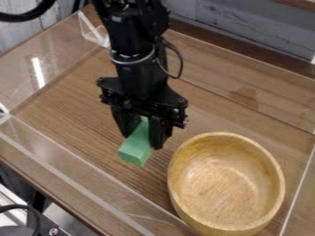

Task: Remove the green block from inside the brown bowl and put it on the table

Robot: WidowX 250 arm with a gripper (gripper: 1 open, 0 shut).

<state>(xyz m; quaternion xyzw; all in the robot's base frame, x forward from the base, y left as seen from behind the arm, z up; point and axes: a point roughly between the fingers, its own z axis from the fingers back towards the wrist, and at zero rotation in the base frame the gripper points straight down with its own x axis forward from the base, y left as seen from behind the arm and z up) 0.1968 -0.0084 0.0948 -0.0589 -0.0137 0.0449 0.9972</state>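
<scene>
Green block is already out of the brown wooden bowl, which sits empty; the black pincer is clamped on the block's upper end, just left of the bowl. Its lower end seems to touch the bench; release remains.
</scene>
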